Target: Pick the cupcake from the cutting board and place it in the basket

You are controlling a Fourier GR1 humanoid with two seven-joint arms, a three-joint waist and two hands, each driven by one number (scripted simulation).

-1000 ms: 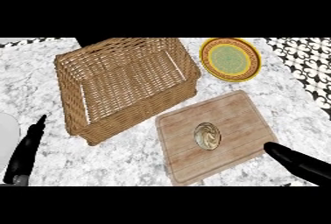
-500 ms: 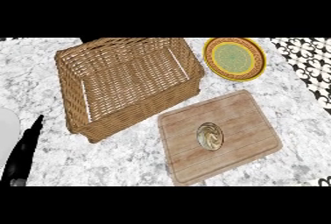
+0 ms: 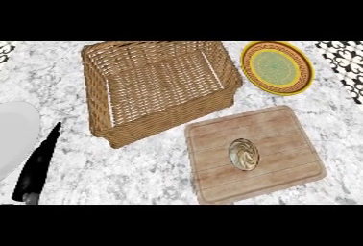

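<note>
A cupcake [image 3: 243,154] with swirled cream frosting sits near the middle of the wooden cutting board [image 3: 284,129] at the lower right. The wicker basket [image 3: 99,91] stands at the upper left of the board, with nothing inside it. My left hand [image 3: 37,168] shows at the lower left edge, fingers straight and pointing up, well apart from the basket and the board. My right hand is out of view.
A yellow plate [image 3: 277,66] with a green centre lies at the upper right, beside the basket. A white plate [image 3: 13,134] pokes in at the left edge, next to my left hand. The counter is grey-white marble.
My right hand has pulled back out of the lower right corner and no longer shows. The whole view has shifted, with basket and board now further right. The cupcake stays on the board.
</note>
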